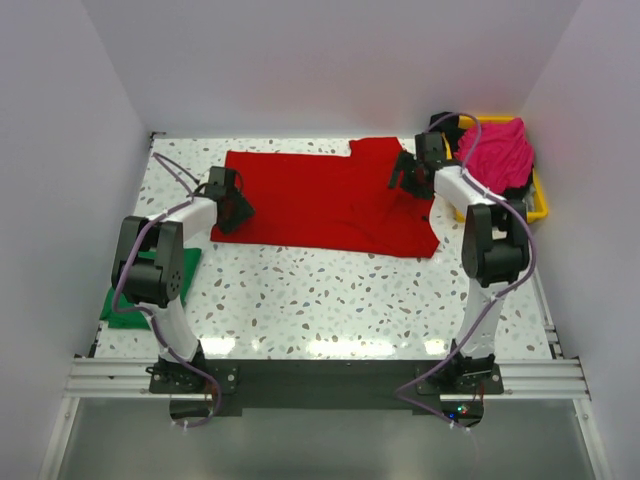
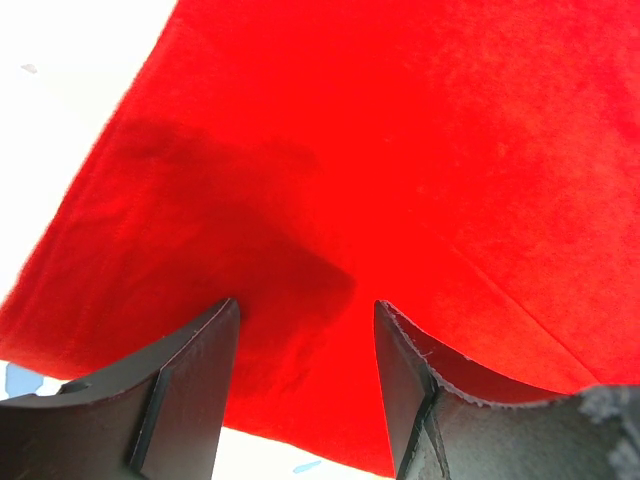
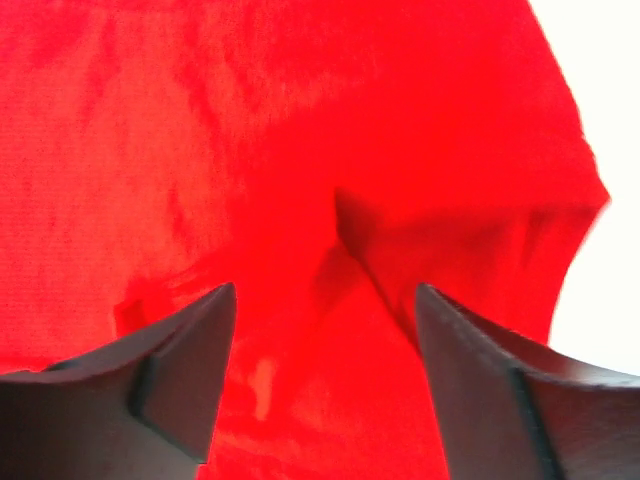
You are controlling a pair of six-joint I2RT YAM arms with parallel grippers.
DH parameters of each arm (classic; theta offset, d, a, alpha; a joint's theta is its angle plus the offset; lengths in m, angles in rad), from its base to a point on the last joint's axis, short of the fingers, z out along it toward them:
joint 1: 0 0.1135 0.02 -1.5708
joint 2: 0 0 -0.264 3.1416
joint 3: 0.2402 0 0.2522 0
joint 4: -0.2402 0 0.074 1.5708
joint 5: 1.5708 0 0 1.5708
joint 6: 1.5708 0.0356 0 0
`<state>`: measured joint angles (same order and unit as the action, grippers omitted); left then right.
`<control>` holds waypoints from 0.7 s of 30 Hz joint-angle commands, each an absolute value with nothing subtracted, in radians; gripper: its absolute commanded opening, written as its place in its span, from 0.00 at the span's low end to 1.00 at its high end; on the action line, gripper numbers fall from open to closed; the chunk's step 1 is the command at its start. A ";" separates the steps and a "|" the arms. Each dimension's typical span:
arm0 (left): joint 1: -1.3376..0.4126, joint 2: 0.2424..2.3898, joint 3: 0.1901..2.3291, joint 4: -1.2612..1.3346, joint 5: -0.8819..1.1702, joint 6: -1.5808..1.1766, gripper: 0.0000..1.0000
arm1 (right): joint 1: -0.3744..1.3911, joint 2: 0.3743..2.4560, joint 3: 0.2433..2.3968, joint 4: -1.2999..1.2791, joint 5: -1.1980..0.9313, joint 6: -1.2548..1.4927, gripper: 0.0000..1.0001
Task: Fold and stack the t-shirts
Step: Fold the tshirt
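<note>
Top external view puts the task at an early stage, as I judge it: the red t-shirt [image 1: 330, 200] lies nearly flat across the far middle of the desk [image 1: 330, 295], already folded over lengthwise into a long strip. The green t-shirt [image 1: 125, 305] sits at the near left edge as a small flat patch, partly hidden under the left arm [image 1: 160, 260]. It may already be folded, though I cannot tell for sure. The magenta-pink t-shirt [image 1: 495, 150] is bunched in a heap in the yellow tray [image 1: 540, 208] at the far right, unfolded. The left claw [image 1: 235, 200] hangs over the red shirt's left edge, its jaws apart with nothing pinched between them. The right claw [image 1: 405, 175] is over the shirt's right part by a wrinkle, jaws wide and empty. Finishing the red shirt's folding, folding the pink shirt and stacking all three remain. The tray stands close by the right arm's reach.
</note>
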<state>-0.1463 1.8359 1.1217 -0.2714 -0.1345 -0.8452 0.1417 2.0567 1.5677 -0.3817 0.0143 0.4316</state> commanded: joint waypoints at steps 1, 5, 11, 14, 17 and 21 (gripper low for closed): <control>-0.152 1.787 1.166 -0.216 -0.088 -0.848 0.61 | 0.181 1.867 1.510 -0.390 0.083 0.445 0.81; -0.160 1.802 1.177 -0.181 -0.069 -0.862 0.61 | 0.256 1.790 1.398 -0.364 0.132 0.466 0.82; -0.189 1.819 1.140 -0.118 -0.087 -0.877 0.61 | 0.304 1.721 1.178 -0.232 0.118 0.561 0.82; -0.202 1.824 1.103 -0.107 -0.133 -0.884 0.61 | 0.305 1.735 1.118 -0.189 0.127 0.595 0.82; -0.216 1.796 1.040 -0.110 -0.195 -0.897 0.61 | 0.304 1.761 1.078 -0.170 0.133 0.632 0.82; -0.224 1.738 0.907 -0.109 -0.256 -0.952 0.61 | 0.304 1.750 0.979 -0.120 0.120 0.689 0.83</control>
<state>-0.2180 1.7866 0.9962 -0.0917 -0.1673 -0.8993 0.3058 1.7649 1.0298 -0.2077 0.1001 0.6167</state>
